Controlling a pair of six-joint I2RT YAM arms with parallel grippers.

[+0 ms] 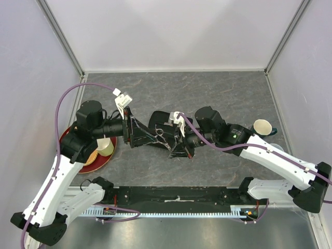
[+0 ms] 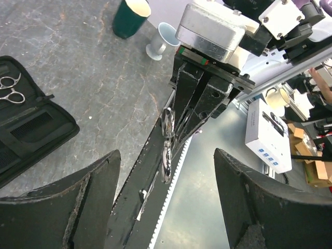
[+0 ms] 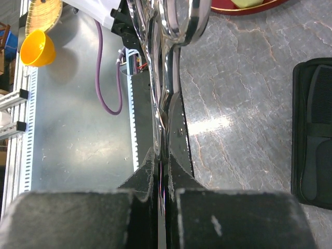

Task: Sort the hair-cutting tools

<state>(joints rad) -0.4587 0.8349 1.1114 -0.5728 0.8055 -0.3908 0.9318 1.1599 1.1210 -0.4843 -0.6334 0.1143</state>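
A black folding case [image 1: 155, 122] lies open near the middle of the grey marbled surface [image 1: 223, 93]. In my left wrist view, a pair of silver scissors [image 2: 10, 88] sits strapped inside the case. In my right wrist view, what looks like a toothed black comb [image 3: 317, 93] rests under a strap in the case. I cannot make out a second comb.

At the left edge of the surface, a red plate [image 1: 72, 136] carries a pale yellow cup [image 1: 105, 147]. At the far right, a dark green cup [image 2: 129, 15] with a cream inside stands upright, and a pale blue cup [image 2: 161, 40] stands just beside it.

My right hand [image 3: 165, 158] is clamped tight on a second pair of scissors [image 3: 168, 78]. The fingers are pressed together around the blades, and the looped handles point away from my wrist. This pair is held in the air, near the front edge of the case and apart from it.

My left hand [image 1: 140, 134] is spread wide, with its two dark fingers [image 2: 67, 207] far apart and nothing between them. It faces my right hand across a gap, and the held scissors point toward it without touching it.
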